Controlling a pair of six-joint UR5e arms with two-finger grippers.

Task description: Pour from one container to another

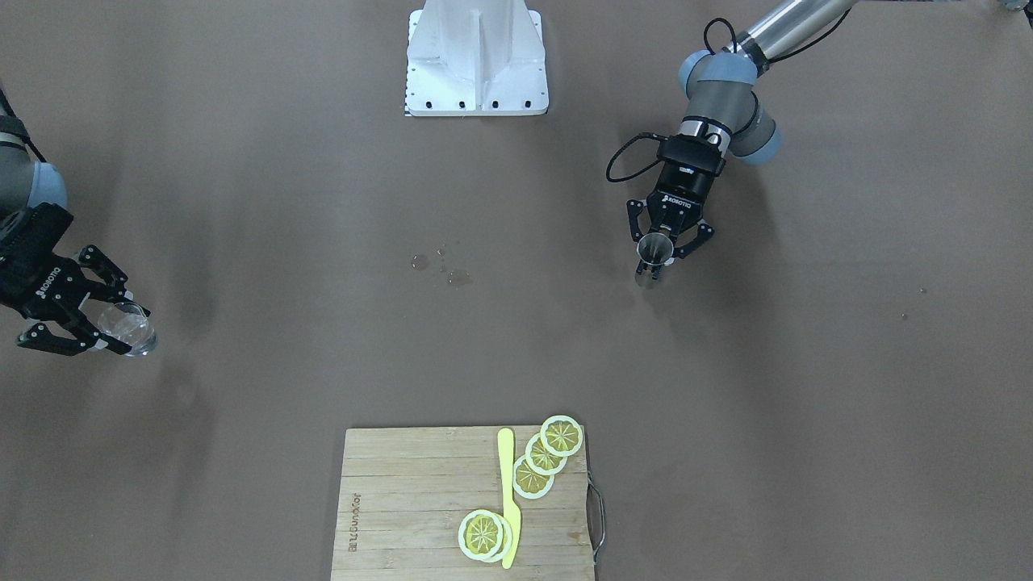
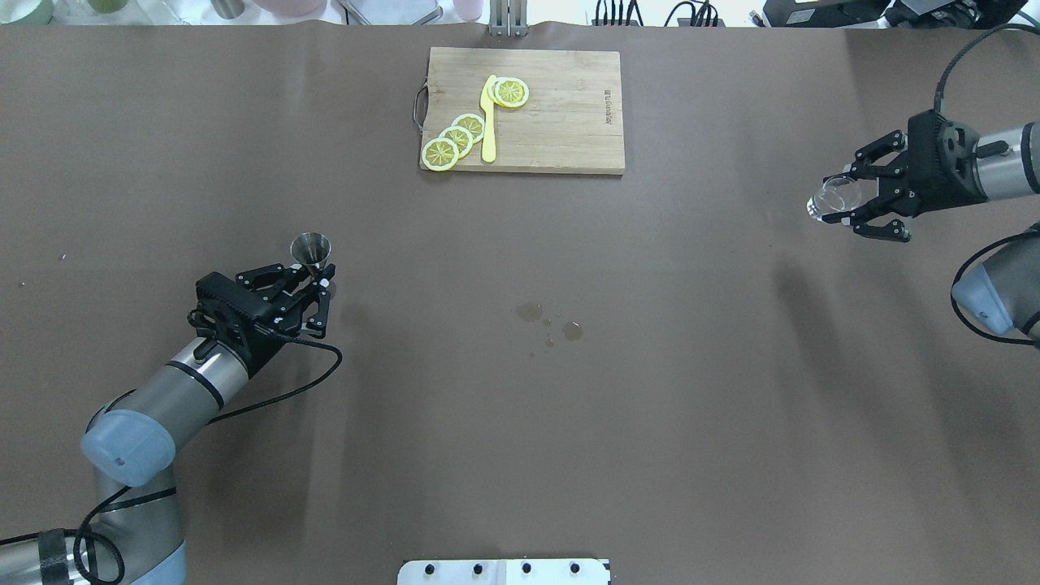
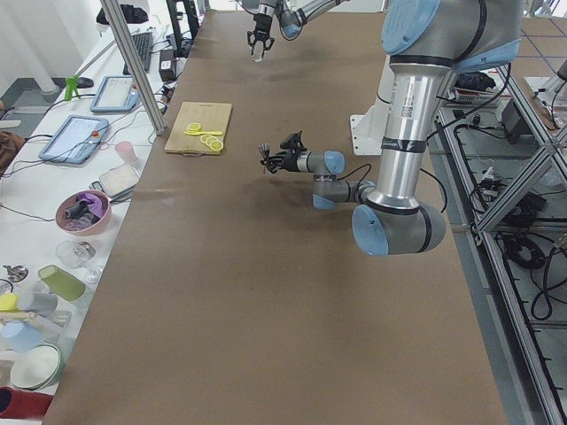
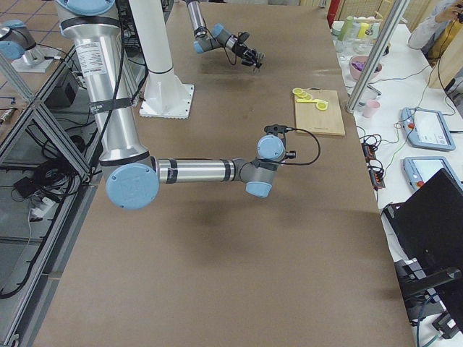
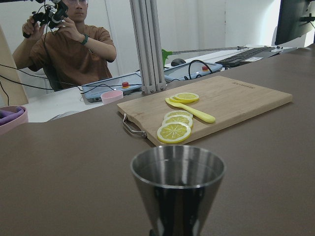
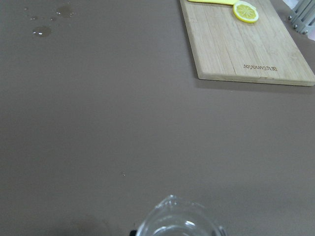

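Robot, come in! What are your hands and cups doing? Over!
Left gripper shut on metal jigger. Right gripper shut on clear glass. Containers far apart, no pour yet. Only spilled drops between them.

Wooden cutting board (image 2: 561,122), lemon slices (image 2: 439,153) (some overlapping), yellow knife (image 2: 489,130) between them, droplets (image 2: 530,310) mid-table

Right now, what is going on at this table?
Two robot arms each hold a container, far apart at opposite ends of the table. The left tool grips a metal jigger, upright; the right tool grips a clear glass. No pouring is happening. A few wet spots lie on the table between them.
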